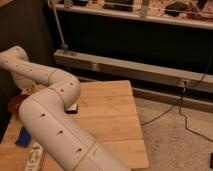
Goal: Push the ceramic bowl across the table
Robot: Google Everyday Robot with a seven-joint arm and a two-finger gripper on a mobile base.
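Hand (pixel 23 82) hangs under far end of white robot arm (pixel 55 125), at left edge of light wooden plank desk (pixel 110 117), largely hidden behind arm; fingers pressed together, nothing seen between them. Round glossy orange-brown ceramic bowl (pixel 14 106) sits at left edge of desk, just below hand, partly covered by arm; contact cannot be told. Small blue object (pixel 22 136) lies nearer front-left corner, white packet (pixel 35 156) beside it. Small dark block (pixel 73 108) rests mid-desk by elbow.
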